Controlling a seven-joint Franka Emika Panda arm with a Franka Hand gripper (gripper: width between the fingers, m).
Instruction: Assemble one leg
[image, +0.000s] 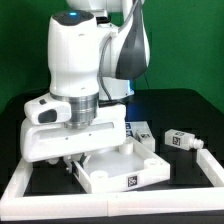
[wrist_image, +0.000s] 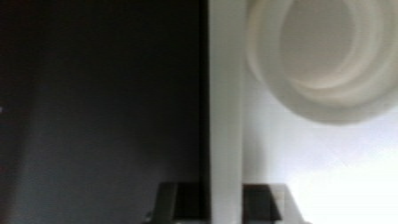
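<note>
One leg (image: 181, 140), a stubby white peg with a square tag, lies on the black table at the exterior view's right. A second leg (image: 141, 128) lies just behind the large square white panel (image: 130, 168). My gripper (image: 76, 158) is low at the panel's left edge, far from both legs. In the wrist view the gripper (wrist_image: 226, 196) has one dark finger (wrist_image: 189, 202) on each side of the panel's raised rim (wrist_image: 224, 100), apparently closed against it. A round recess (wrist_image: 331, 50) in the panel shows beside the rim. No leg shows in the wrist view.
A white rail (image: 100, 208) frames the black table along the front and sides. The arm's white body (image: 75, 60) hides the table behind the panel's left part. A green wall stands at the back.
</note>
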